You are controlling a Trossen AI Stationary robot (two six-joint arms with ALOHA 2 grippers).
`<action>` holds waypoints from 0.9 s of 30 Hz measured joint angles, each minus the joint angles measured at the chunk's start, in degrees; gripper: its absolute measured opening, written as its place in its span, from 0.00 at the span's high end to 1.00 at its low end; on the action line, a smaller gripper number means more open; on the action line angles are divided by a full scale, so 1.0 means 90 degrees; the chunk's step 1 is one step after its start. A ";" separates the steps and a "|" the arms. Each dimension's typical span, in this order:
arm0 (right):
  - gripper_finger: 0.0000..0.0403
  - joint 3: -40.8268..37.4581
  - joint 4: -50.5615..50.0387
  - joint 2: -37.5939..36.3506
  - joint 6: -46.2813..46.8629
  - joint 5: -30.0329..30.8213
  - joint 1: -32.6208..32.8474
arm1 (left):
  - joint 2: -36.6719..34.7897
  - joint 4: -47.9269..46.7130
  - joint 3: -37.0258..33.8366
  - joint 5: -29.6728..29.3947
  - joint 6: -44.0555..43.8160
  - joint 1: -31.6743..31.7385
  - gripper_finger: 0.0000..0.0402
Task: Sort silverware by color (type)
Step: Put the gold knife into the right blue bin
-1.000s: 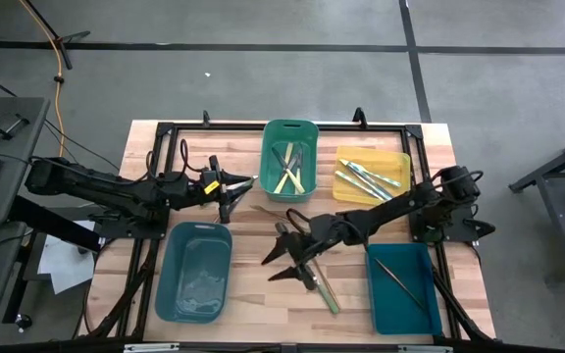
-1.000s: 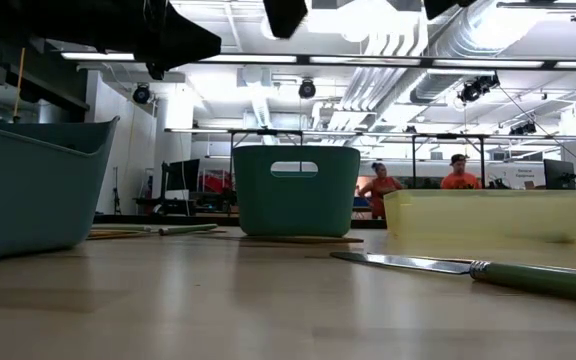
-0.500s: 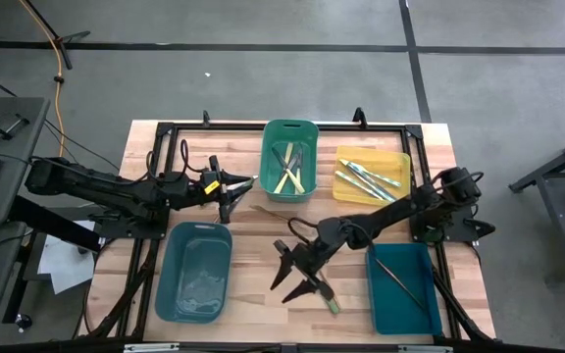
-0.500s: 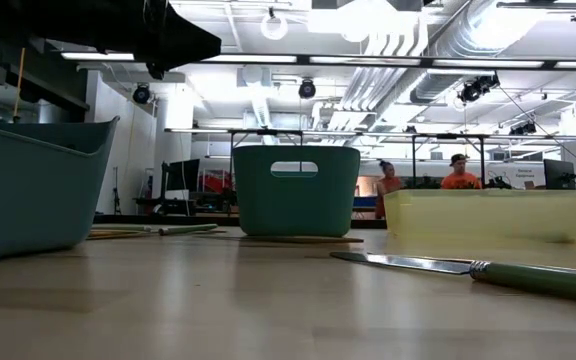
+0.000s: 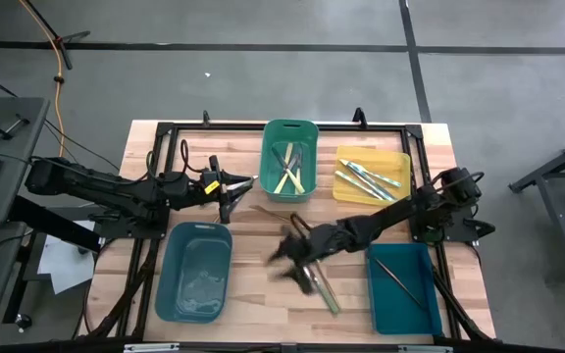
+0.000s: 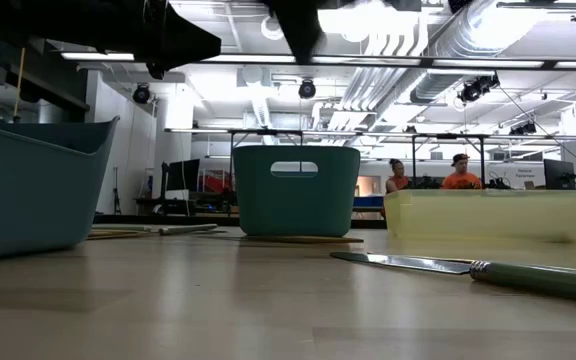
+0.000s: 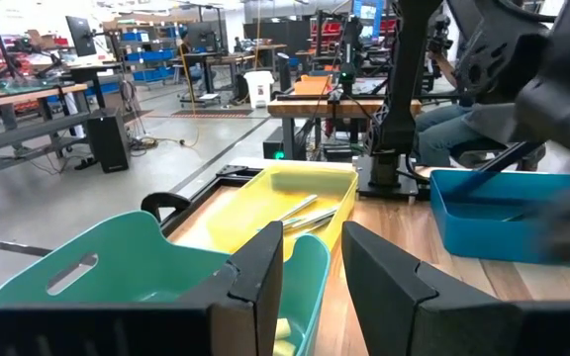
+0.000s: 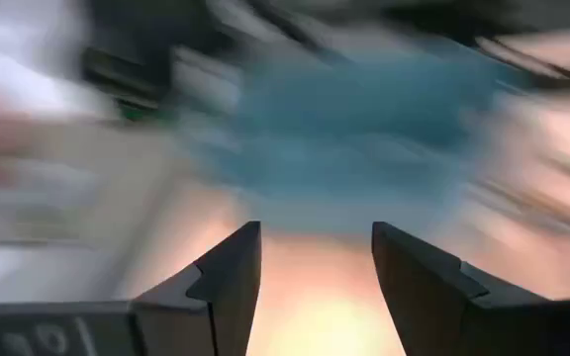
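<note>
A green-handled knife lies flat on the wood near the table's middle. My right gripper hangs over the table just left of the knife, blurred by motion, open and holding nothing. My left gripper waits open beside the green bin's left wall. Pale yellow utensils lie in the green bin, teal-handled ones in the yellow bin, and a dark one in the blue bin. A thin brown utensil lies on the table before the green bin.
A teal bin stands at the table's near left. A black frame runs around the table top. Bare wood shows between the teal bin and the blue bin. People stand in the room far behind.
My right gripper swung toward the near edge over the green-handled knife, then back toward the table's middle and left, moving fast and still open. The knife has stayed where it lay.
</note>
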 joint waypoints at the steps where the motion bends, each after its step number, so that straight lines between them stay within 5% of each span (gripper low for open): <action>1: 0.53 0.0000 -0.0540 0.0000 0.0000 0.0733 -0.0051 | 0.0000 0.0000 0.0000 0.0001 0.0000 -0.0001 0.75; 4: 0.53 0.0000 -0.2364 0.0002 0.0325 0.2529 -0.0262 | 0.0000 0.0001 0.0000 0.0000 0.0000 -0.0001 0.75; 6: 0.53 -0.0002 -0.3289 0.0005 0.0837 0.3109 -0.0450 | 0.0000 0.0002 0.0000 0.0000 0.0001 0.0000 0.75; 16: 0.53 -0.0036 -0.3550 0.0566 0.1354 0.3061 -0.1193 | 0.0000 0.0061 0.0002 0.0000 -0.0043 -0.0002 0.75; 27: 0.53 -0.0049 -0.3151 0.1256 0.1044 0.2927 -0.1052 | 0.0000 -0.0022 0.0000 0.0000 -0.0046 -0.0005 0.75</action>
